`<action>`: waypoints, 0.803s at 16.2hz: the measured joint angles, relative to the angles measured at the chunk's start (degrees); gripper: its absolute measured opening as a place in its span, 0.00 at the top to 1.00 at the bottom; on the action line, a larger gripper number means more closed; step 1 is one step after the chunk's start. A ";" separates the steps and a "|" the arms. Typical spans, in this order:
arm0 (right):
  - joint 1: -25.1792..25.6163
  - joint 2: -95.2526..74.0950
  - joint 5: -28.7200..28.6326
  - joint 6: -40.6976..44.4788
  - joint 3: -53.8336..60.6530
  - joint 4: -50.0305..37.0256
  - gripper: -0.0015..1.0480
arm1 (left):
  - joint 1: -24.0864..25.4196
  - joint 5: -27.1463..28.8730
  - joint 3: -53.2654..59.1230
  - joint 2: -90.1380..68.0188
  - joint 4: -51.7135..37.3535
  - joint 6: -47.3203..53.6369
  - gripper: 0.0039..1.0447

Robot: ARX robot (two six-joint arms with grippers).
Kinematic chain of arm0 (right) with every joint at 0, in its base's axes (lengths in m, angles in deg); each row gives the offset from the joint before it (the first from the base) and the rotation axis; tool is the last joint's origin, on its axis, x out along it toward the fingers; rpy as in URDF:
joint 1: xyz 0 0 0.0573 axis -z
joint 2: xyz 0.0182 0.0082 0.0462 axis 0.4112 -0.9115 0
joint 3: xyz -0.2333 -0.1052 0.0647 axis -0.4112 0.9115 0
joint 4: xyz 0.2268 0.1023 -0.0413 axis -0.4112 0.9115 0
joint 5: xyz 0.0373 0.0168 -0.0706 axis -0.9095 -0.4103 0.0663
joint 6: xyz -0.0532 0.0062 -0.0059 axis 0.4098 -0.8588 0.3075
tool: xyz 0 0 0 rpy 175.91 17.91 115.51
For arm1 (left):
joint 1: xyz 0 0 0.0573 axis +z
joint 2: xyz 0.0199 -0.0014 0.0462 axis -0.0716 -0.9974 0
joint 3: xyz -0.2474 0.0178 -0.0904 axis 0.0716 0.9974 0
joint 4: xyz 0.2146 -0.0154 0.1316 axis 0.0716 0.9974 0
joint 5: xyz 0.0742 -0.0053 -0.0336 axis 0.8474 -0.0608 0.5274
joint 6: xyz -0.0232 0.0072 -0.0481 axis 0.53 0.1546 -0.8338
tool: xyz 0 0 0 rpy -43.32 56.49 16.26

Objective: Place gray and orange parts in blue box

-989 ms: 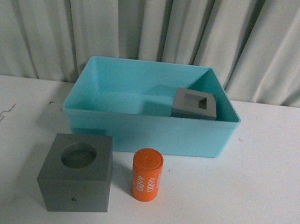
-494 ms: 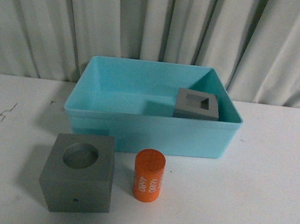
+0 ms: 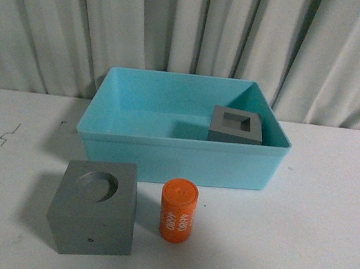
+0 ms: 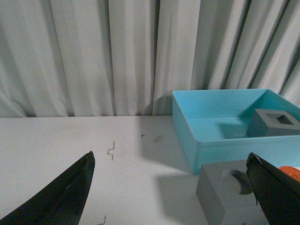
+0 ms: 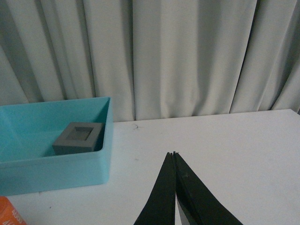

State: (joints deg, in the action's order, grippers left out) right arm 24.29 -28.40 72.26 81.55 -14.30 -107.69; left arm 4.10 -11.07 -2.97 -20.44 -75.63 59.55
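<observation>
Gray cube with rectangular recess is seen inside blue box, at its right rear. Round-recess gray cube and orange cylinder are found on counter, just before box, probably for short transfer. Left pincer is spread wide and empty. Right pincer is pressed together, nothing pinched.

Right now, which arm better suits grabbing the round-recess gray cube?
Left, likely: the left tool is open with the round-recess gray cube ahead; the right tool is shut, over by the blue box.
</observation>
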 joint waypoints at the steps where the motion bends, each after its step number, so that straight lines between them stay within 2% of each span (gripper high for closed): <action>1: 0.00 2.34 0.00 0.00 0.92 1.60 0.98 | 0.00 0.00 0.00 0.00 -0.02 0.02 0.06; 5: 0.00 8.04 0.00 0.00 2.64 5.31 0.98 | 0.00 0.00 0.02 0.00 0.00 0.02 0.06; 6: 0.00 8.00 -0.02 0.00 4.11 2.05 0.98 | 0.00 0.00 0.02 0.00 -0.02 0.02 0.06; 13: 0.00 18.08 -0.02 0.00 4.66 12.70 0.98 | 0.00 0.00 0.02 0.00 -0.02 0.00 0.06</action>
State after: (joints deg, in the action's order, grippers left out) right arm 24.29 -10.32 72.24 81.55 -9.65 -94.99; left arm 4.10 -11.07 -2.95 -20.44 -75.65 59.55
